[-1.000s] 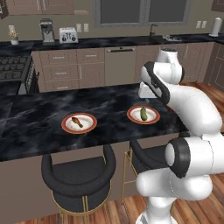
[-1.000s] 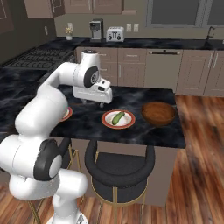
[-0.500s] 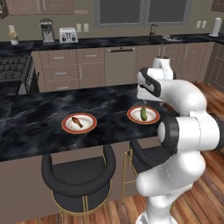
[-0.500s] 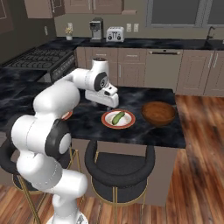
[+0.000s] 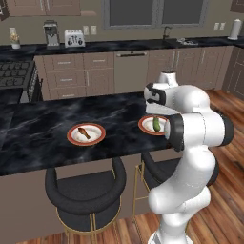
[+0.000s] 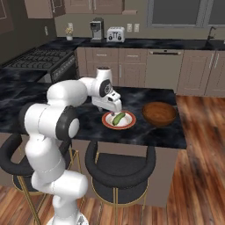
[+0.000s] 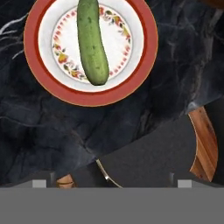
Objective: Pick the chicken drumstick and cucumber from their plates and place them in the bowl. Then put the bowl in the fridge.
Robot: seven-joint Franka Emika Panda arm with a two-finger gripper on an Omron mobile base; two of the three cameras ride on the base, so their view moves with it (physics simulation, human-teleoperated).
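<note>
The cucumber [image 7: 92, 41] lies on a white plate with an orange-red rim [image 7: 89, 99]; it is also in the left base view as cucumber [image 5: 156, 123] on its plate [image 5: 143, 125] and in the right base view as cucumber [image 6: 118, 118]. My gripper [image 6: 114, 107] hovers just above the near-left side of that plate, open, with nothing between its fingertips [image 7: 39, 183]. The chicken drumstick [image 5: 82, 132] rests on the other plate [image 5: 71, 136] further left. The brown bowl [image 6: 159, 114] stands right of the cucumber plate [image 6: 105, 119]. The fridge is out of view.
Both plates sit on a black marble island [image 5: 43, 124] with two black stools [image 5: 86, 188] under its near edge. A stove [image 6: 39, 57], a coffee maker [image 6: 96, 30] and a toaster [image 6: 115, 33] stand along the back counter. Wood floor lies to the right.
The arm has swung toward the cucumber plate and the hand has dropped lower over it. The jaws stayed wide apart. Plates, food and bowl have not moved.
</note>
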